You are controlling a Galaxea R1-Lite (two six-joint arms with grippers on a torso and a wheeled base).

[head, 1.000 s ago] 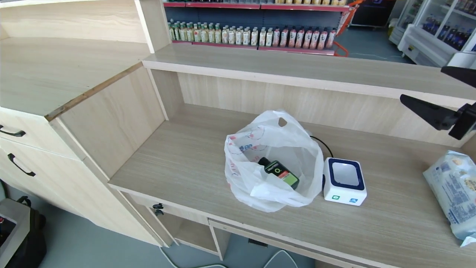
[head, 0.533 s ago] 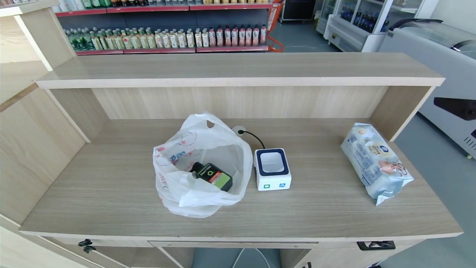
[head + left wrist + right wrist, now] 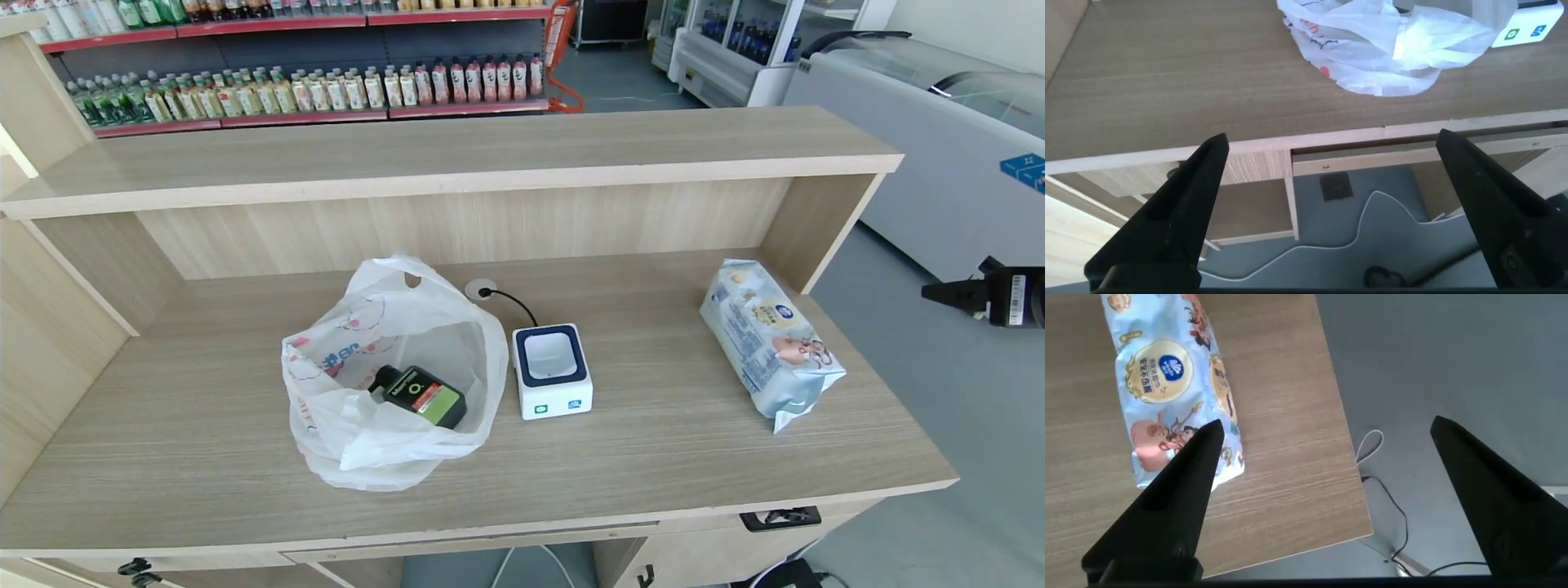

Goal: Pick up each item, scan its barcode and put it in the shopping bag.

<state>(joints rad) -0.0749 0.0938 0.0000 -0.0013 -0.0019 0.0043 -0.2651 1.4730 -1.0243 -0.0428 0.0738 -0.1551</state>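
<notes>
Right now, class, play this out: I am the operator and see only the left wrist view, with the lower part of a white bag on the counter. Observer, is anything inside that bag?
Observer: Yes. In the head view, a dark bottle with a green label lies inside the shopping bag.
Operator: What is left to scan?
Observer: One pale blue packet lies on the counter, on the far side of the scanner from the bag.
Operator: Is the right gripper on it?
Observer: No. The right gripper is open and empty, out past the counter's end, apart from the packet.
</notes>
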